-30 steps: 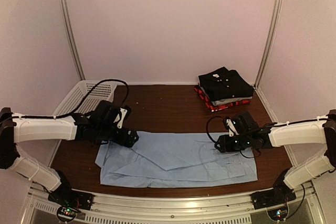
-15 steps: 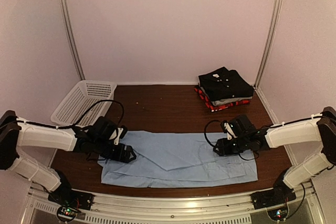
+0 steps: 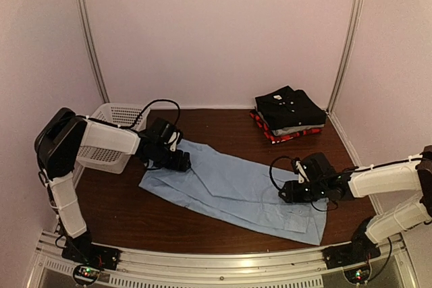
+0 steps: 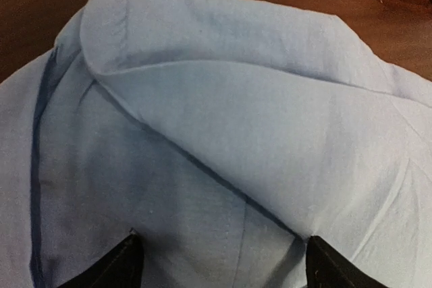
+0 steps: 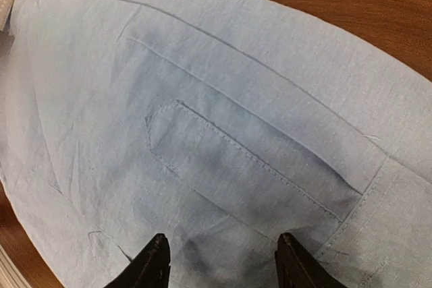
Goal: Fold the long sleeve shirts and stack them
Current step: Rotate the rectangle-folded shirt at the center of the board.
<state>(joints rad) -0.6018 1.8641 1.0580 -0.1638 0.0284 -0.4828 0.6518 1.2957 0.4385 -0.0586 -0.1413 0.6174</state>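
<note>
The blue shirt (image 3: 236,190) is found spread on the table (image 3: 216,129), laid slantwise from far left to near right, with one flap turned over the body. The stack of folded shirts (image 3: 290,114), black on top with grey and red plaid beneath, is set at the far right, well apart from it. The basket (image 3: 125,109) is noted at the far left, behind the left arm.

The left pincer (image 3: 177,161) is placed at the far left end of the blue shirt. Its fingers (image 4: 128,264) are spread wide over flat cloth and nothing is gathered between them, so it is judged released. The right pincer (image 3: 297,190) is placed over the near right part, near the pocket (image 5: 223,160). Its fingers (image 5: 156,264) are held apart with no cloth pinched between them, and whether the tips are pressed on the cloth cannot be told.

The cloth is judged light, thin and limp: no shape will be held when it is lifted, and it is expected to slide readily on the smooth wood. Hold is best taken at the seamed edges and corners, where the layers are thicker, with both ends pinched together so that a fold line is made straight. A pinch in the middle is expected to bunch the cloth or catch only the top layer
</note>
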